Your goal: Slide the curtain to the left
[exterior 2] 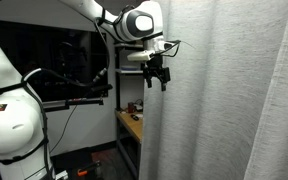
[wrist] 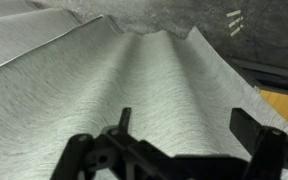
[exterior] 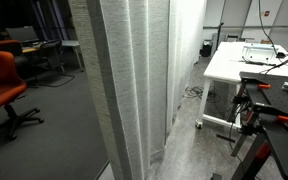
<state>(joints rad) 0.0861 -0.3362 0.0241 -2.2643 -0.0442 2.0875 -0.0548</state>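
- Tall, finely pleated, light grey-white fabric curtain (exterior 2: 224, 100) hangs to the floor; its free edge sits just beside the hand (exterior 2: 156, 79).
- Hand spread wide, pinching nothing; fabric fills the wrist view beyond the fingers (wrist: 124, 122).
- Risk: closing on one thin pleat, so sheer cloth slips out mid-slide.
- Risk: dragging downward strains the hanging; rail unseen.

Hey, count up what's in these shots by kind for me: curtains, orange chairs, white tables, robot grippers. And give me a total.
Tall pleated light grey-white fabric curtain: 1
Orange swivel office chairs: 2, the farther one partly hidden
White rectangular table: 1
Black robot gripper, jaws open: 1
Total: 5
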